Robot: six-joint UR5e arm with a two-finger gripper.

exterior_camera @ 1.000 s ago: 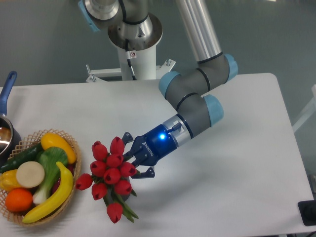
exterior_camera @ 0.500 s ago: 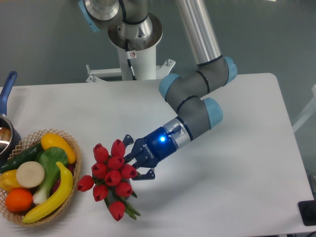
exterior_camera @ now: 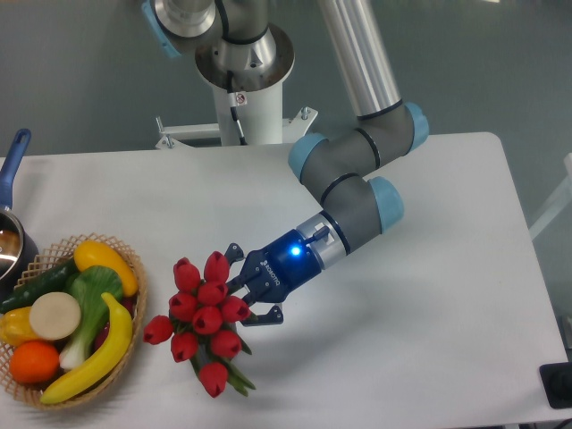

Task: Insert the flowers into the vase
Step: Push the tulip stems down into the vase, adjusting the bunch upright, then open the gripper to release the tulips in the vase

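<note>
Camera view, from the near edge of the table [exterior_camera: 429,357] back: the flowers [exterior_camera: 204,320] sit close to the front edge, left of middle, a tight bunch of glossy red buds, smooth and plastic-looking, with a few green leaves and stem ends poking out toward the front. They spread wide enough to hide whatever is under them, so the vase cannot be made out; it may well sit beneath the bunch, but that is only a guess. Whether the stems are already seated in it cannot be settled here, so the task reads as late but unconfirmed.

Just beside the bunch on its right is the gripper [exterior_camera: 238,287], dark blue, its two fingers spread apart on either side of the buds nearest it. Whether they touch or clasp the flowers cannot be told.

At the left edge stands a woven wicker basket [exterior_camera: 132,268] of shiny plastic fruit and vegetables. Further left, a metal pot [exterior_camera: 11,239] with a blue handle is cut off by the frame.
</note>
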